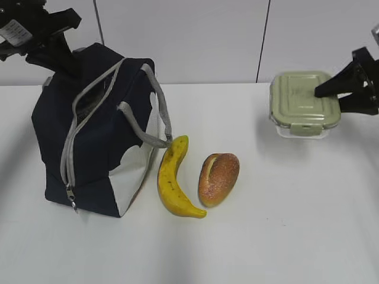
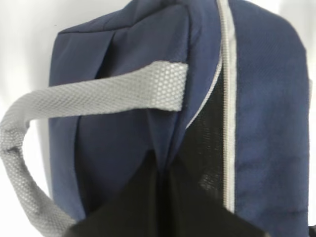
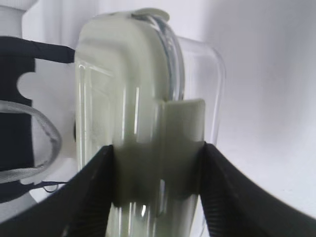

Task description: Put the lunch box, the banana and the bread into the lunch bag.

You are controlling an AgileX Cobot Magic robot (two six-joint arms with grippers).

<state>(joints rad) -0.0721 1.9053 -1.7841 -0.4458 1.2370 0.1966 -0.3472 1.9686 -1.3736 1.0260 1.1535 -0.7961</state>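
Note:
The navy lunch bag (image 1: 100,142) stands at the left with its grey zipper open along the top. My left gripper (image 1: 62,59) is shut on the bag's fabric at its far top edge. In the left wrist view the jaws (image 2: 160,170) pinch the navy cloth (image 2: 123,143) beside the zipper (image 2: 228,123). The banana (image 1: 173,177) and the bread (image 1: 218,178) lie side by side right of the bag. My right gripper (image 1: 333,97) is shut on the right end of the green-lidded lunch box (image 1: 303,103), which looks slightly raised. It grips around the clip (image 3: 157,153).
The bag's grey strap handles (image 1: 157,112) hang toward the banana. One strap crosses the left wrist view (image 2: 98,96). The bag's edge shows at the left of the right wrist view (image 3: 15,98). White table (image 1: 284,225) with a wall behind.

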